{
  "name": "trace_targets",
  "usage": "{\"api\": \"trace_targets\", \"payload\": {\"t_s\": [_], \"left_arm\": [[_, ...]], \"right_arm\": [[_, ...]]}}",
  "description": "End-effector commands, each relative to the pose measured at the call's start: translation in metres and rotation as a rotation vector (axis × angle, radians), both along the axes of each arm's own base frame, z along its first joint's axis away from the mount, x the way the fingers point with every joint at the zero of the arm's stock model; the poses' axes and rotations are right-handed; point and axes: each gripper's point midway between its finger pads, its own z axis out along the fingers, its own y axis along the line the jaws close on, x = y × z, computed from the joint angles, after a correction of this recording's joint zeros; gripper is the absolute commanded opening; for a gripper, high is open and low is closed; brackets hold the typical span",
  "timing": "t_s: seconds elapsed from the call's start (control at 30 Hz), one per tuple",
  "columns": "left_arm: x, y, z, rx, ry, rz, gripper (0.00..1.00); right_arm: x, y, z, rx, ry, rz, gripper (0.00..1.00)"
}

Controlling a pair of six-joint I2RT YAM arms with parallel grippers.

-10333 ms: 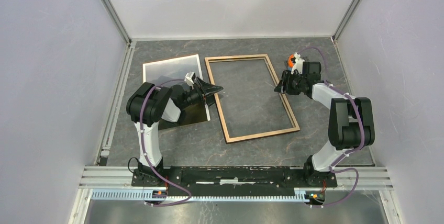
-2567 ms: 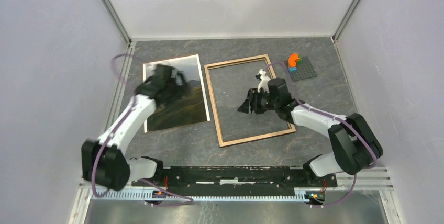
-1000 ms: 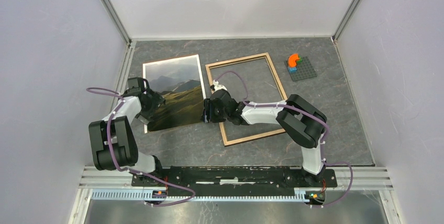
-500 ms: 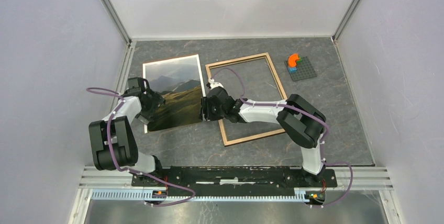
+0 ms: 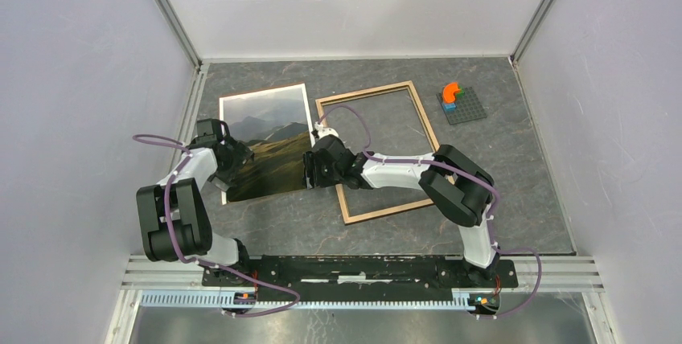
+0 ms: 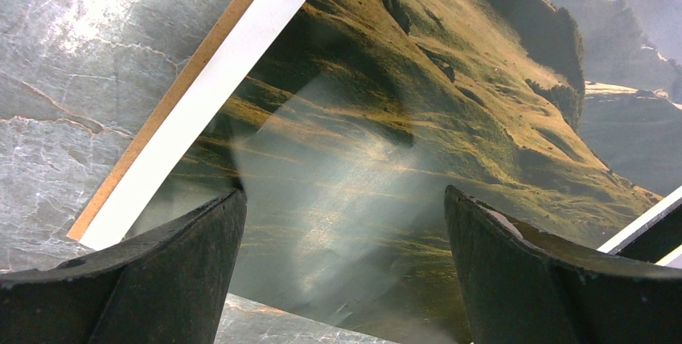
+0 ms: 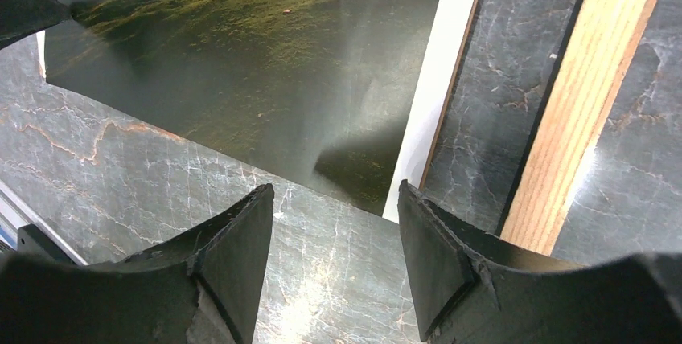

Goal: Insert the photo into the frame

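A large glossy print of green-brown hills under a pale sky [image 5: 269, 139], edged in thin white, lies flat on the dark grey marbled tabletop [image 5: 523, 159], just left of the light-wood rectangular frame [image 5: 366, 93] and outside it. A sliver of brown fibreboard backing [image 6: 173, 95] shows along the print's white border in the left wrist view.

The left tool [image 5: 232, 165] sits over the print's near left part with its two black fingers spread wide, the landscape [image 6: 418, 119] filling the gap between them [image 6: 344, 195]; whether the fingers touch the paper cannot be told. The right arm reaches across the frame's near left part, and its tool [image 5: 310, 171] hangs over the print's near right corner. In the right wrist view that tool [image 7: 335, 190] is likewise spread apart, gripping nothing, with the corner of the print [image 7: 241, 55] lying between and beyond its tips. To their right run a strip of bare tabletop and then the frame's wooden rim [image 7: 587, 95].

Near the far right corner, just right of the frame, rests a small grey studded plate [image 5: 468, 109] carrying an orange piece [image 5: 450, 90].
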Motion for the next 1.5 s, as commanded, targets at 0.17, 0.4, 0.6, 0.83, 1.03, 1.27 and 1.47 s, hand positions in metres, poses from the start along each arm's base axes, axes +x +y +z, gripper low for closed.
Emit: {"api": "trace_targets", "payload": {"t_s": [0.17, 0.4, 0.6, 0.83, 1.03, 1.27, 1.47], "left_arm": [[-0.023, -0.003, -0.027, -0.024, 0.102, 0.038, 1.0], [-0.023, -0.004, -0.027, -0.027, 0.102, 0.035, 1.0], [-0.023, -0.004, -0.027, -0.029, 0.103, 0.033, 1.0], [-0.022, -0.005, -0.028, -0.033, 0.102, 0.032, 1.0], [-0.023, -0.005, -0.028, -0.035, 0.102, 0.032, 1.0], [-0.023, -0.005, -0.028, -0.034, 0.105, 0.029, 1.0], [-0.024, -0.006, -0.03, -0.04, 0.111, 0.031, 1.0]], "right_arm": [[0.002, -0.002, 0.003, 0.001, -0.009, -0.012, 0.64], [0.005, -0.008, 0.002, -0.012, -0.013, -0.028, 0.67], [0.005, -0.012, 0.005, -0.014, -0.021, -0.037, 0.67], [0.002, -0.017, 0.007, -0.003, -0.022, -0.041, 0.67], [0.001, -0.013, 0.003, -0.001, -0.009, -0.026, 0.63], [0.007, -0.006, 0.014, -0.023, -0.059, -0.02, 0.55], [0.008, -0.002, 0.015, -0.084, -0.084, -0.002, 0.53]]}}
